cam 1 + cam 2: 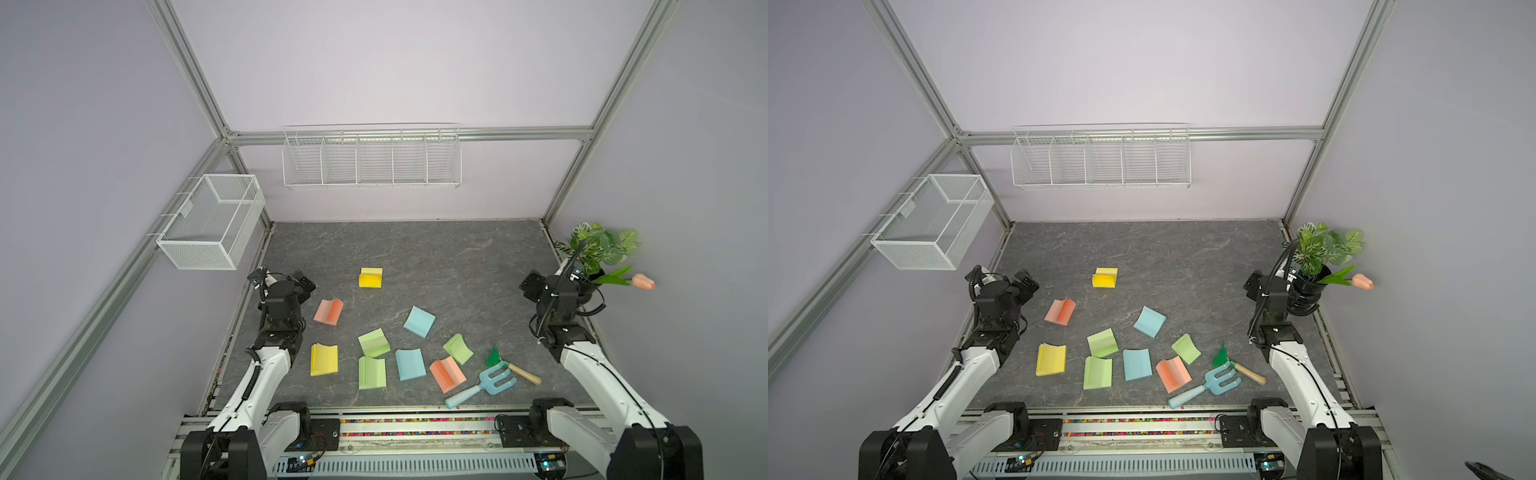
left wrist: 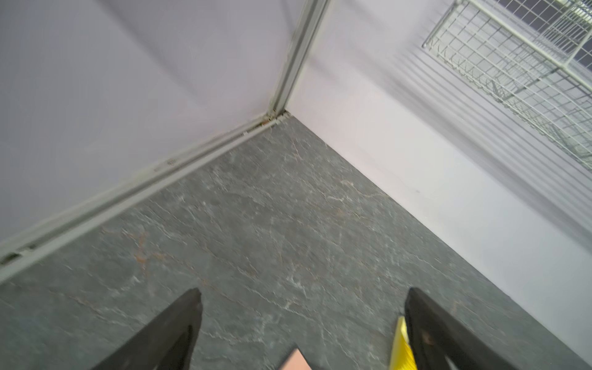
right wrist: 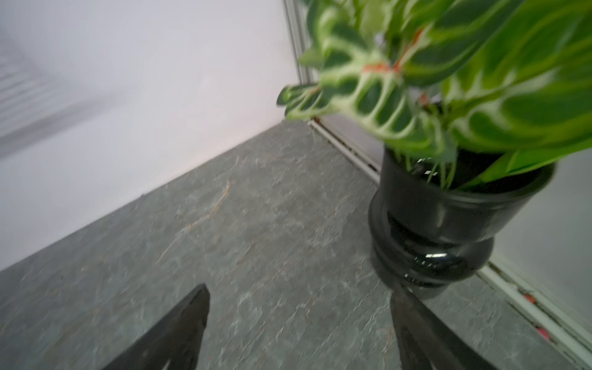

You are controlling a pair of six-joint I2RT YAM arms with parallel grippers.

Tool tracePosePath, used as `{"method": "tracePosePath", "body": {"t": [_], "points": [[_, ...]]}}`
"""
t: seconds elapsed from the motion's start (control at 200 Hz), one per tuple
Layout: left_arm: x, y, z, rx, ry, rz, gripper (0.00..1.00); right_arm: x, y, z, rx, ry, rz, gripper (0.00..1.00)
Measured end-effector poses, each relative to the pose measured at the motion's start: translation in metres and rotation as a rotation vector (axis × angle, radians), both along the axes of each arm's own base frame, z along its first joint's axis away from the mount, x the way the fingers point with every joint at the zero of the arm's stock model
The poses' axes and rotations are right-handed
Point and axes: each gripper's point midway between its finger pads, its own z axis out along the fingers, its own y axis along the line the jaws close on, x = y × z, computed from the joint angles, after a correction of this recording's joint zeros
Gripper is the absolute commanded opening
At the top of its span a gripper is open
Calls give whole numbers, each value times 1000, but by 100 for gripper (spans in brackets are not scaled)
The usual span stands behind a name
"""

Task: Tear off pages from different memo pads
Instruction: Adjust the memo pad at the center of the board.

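Starting from the left, note that the left gripper stands spread and empty over the bare, stone-patterned tabletop. Lower it onto the nearby salmon-orange memo pad and pinch only the curled top page, which looks thin and crease-prone. Nine memo pads lie mid-table: thick, matte pastel paper blocks. The right gripper, also spread and empty, hovers beside the glossy black plant pot; use it to pin the block.

The dark grey stone-patterned tabletop is matt. The square pastel memo pads are matt paper. The round black plant pot, far right, is glossy. The small blue garden fork looks like smooth plastic; the green trowel's handle is pale wood. The white box basket, left, is metal mesh.
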Motion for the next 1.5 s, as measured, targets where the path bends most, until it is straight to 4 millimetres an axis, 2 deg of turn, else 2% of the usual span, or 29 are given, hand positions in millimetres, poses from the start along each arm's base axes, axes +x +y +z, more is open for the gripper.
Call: {"method": "tracePosePath", "body": {"t": [0.08, 0.135, 0.255, 0.34, 0.4, 0.49, 0.59, 0.71, 0.88, 1.035, 1.165, 1.294, 1.504], "points": [[0, -18, -19, -58, 66, -87, 99, 3, 18, -6, 37, 64, 78, 89], [-2, -34, -24, -76, 100, -144, 99, 8, 37, -8, 64, 104, 155, 89], [-7, -85, -16, -71, 105, -308, 99, 13, 84, -16, 111, 191, 333, 93], [-14, -121, -12, -70, 98, -434, 99, 9, 126, -29, 127, 281, 490, 96], [-18, -138, -14, -77, 106, -500, 96, 3, 153, -38, 127, 340, 596, 96], [-20, -151, -20, -97, 126, -549, 93, -10, 191, -52, 101, 423, 743, 99], [-21, -153, -22, -116, 134, -558, 92, -27, 226, -69, 30, 524, 876, 100], [-24, -150, -7, -128, 93, -541, 92, -42, 256, -94, -74, 641, 990, 97], [-30, -135, 21, -122, 3, -481, 91, -58, 271, -133, -217, 800, 1065, 93], [-36, -126, 14, -97, 42, -442, 91, -73, 276, -157, -324, 904, 1102, 93], [-39, -121, 8, -84, 69, -421, 91, -78, 271, -168, -377, 960, 1097, 91], [-39, -118, 6, -80, 75, -409, 90, -73, 274, -166, -386, 955, 1091, 87], [-40, -116, -1, -74, 107, -393, 88, -62, 305, -163, -310, 888, 1089, 81]]}}
